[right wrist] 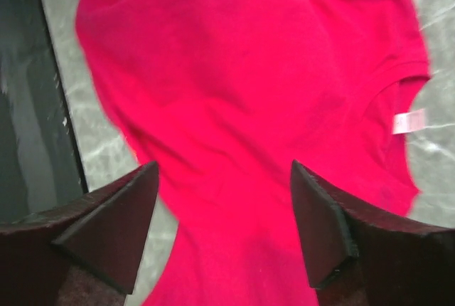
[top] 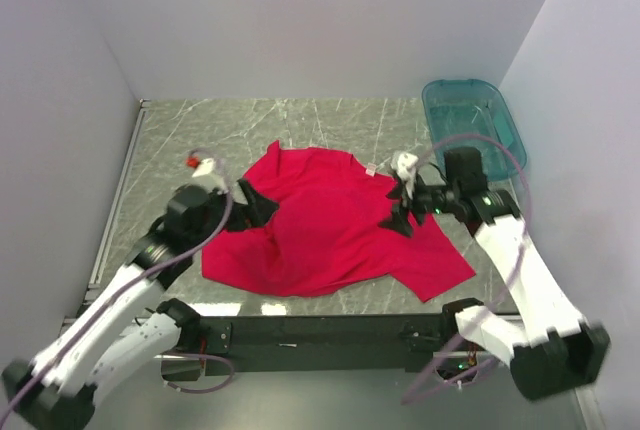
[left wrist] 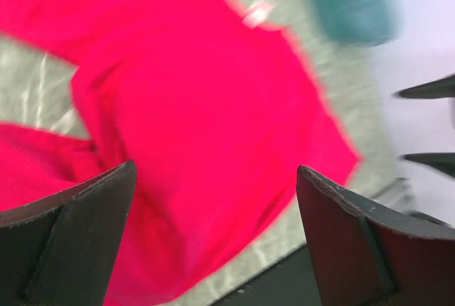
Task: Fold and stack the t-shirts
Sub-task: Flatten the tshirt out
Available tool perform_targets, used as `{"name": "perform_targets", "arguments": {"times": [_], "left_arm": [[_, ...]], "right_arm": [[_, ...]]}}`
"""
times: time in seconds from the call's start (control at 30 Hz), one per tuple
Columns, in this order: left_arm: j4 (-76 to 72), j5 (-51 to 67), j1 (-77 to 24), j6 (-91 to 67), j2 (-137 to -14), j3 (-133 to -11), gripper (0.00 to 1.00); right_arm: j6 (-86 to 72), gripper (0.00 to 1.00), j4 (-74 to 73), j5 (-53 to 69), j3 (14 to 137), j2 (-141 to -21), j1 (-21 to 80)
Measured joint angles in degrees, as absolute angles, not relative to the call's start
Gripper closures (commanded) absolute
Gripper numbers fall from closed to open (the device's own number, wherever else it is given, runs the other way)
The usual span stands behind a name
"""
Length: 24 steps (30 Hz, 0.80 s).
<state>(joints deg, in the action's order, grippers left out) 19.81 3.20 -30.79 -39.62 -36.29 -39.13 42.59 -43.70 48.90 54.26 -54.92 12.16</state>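
Grey marble tabletop (top: 330,120), red t-shirt (top: 330,225), white walls (top: 300,20)

T-shirt (top: 330,235): one, red. Neck tag (top: 371,168) on the t-shirt: one, white. Bin (top: 470,120): one, teal, beyond the t-shirt's far right corner. Arms: two. Pincers: two, left pincer (top: 255,203) over the t-shirt's left edge, right pincer (top: 398,206) over its right edge. Surface (top: 300,115) under the t-shirt: one.
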Motion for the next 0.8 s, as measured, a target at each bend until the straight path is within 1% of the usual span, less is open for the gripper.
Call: {"name": "perform_targets", "arguments": {"times": [0.07, 0.1, 0.17, 0.2, 0.27, 0.33, 0.43, 0.53, 0.57, 0.67, 0.73, 0.8], "left_arm": [[17.85, 2.5, -30.11, -40.12, -44.25, -39.24, 0.02], [16.91, 2.42, -29.47, -40.34, -48.16, -39.24, 0.06], [15.16, 2.63, -27.14, -41.34, -55.66, -39.24, 0.1], [14.31, 2.66, -25.91, -41.71, -58.65, -39.29, 0.15], [13.15, 2.55, -23.31, -42.68, -64.53, -39.79, 0.18], [11.77, 1.85, -21.19, -43.2, -69.69, -40.66, 0.19], [9.56, 1.41, -19.79, -43.38, -74.19, -41.45, 0.22], [8.36, 1.45, -18.81, -43.33, -80.51, -44.77, 0.29], [8.03, 1.43, -18.59, -43.35, -83.15, -46.78, 0.34], [7.38, 1.17, -18.28, -43.46, -91.88, -53.36, 0.43], [7.79, 0.27, -18.24, -43.9, -97.25, -57.43, 0.45], [9.1, -1.32, -18.24, -44.38, -101.75, -61.04, 0.44]], "right_arm": [[39.24, 0.24, -40.45, 48.8, 55.48, -61.21, 12.19], [37.8, 0.25, -39.2, 48.49, 56.42, -64.88, 12.23], [35.46, 0.25, -37.43, 47.27, 58.24, -71.75, 12.23], [34.22, 0.25, -36.84, 46.48, 59.2, -75.02, 12.23], [32.45, 0.25, -36.29, 45.6, 61.45, -79.85, 12.23], [31.05, 0.25, -36.16, 45.15, 64.69, -84.07, 12.34], [30.02, 0.25, -36.49, 44.23, 71.92, -90.72, 13.34], [29.08, 0.25, -36.69, 44.56, 78.91, -96.95, 14.41], [28.77, 0.25, -36.64, 44.73, 80.14, -98.37, 14.55], [28.27, 0.25, -37.36, 44.93, 80.07, -99.61, 14.81], [27.88, 0.24, -37.32, 45.06, 77.73, -98.24, 14.81], [27.62, 0.24, -37.17, 45.52, 74.76, -95.88, 14.81]]}}
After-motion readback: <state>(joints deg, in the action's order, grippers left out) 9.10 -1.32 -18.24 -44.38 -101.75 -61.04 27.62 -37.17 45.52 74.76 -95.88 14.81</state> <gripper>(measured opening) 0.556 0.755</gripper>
